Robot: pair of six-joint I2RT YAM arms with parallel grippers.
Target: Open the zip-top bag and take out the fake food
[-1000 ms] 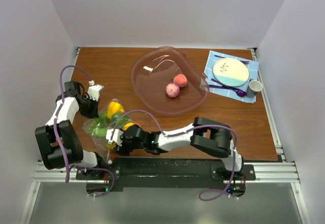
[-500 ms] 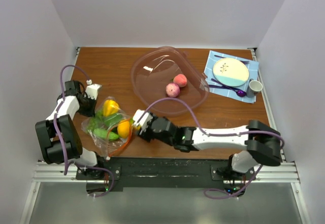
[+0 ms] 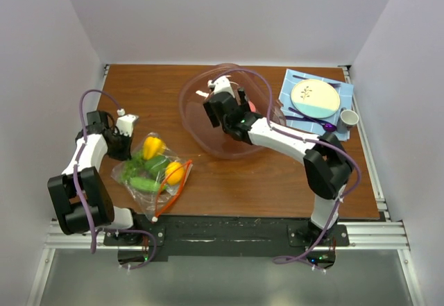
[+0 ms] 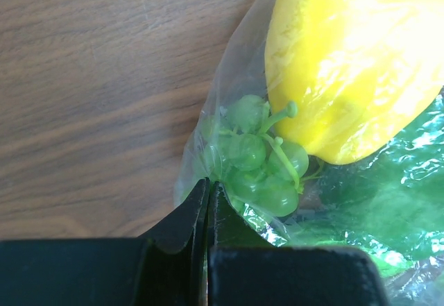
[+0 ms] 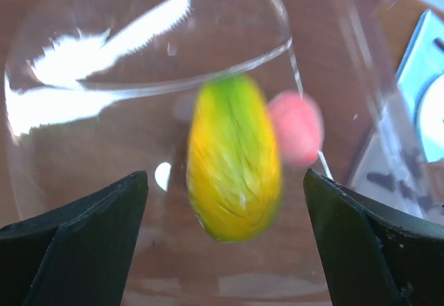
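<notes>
Clear crinkly zip-top bag [image 3: 149, 173] at 8 o'clock near front edge, yellow pepper [image 4: 347, 63] inside; left gripper [image 4: 207, 189] pinches its corner. Over clear pinkish bowl [image 3: 182, 108], 12 o'clock, right gripper [image 3: 222, 92] wide; orange-green mango [image 5: 234, 157], pink peach [image 5: 297, 128] below. Bare wood table [image 3: 277, 174] at 5 o'clock.

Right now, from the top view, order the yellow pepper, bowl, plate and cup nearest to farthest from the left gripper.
1. Yellow pepper, inside the bag beside the left gripper.
2. Bowl, middle.
3. Plate, back right.
4. Cup, farthest right.

Between my black right fingers [image 5: 76, 243], the mango [image 5: 234, 157] is orange-yellow, green at twelve o'clock; the peach [image 5: 297, 128] is pink.
</notes>
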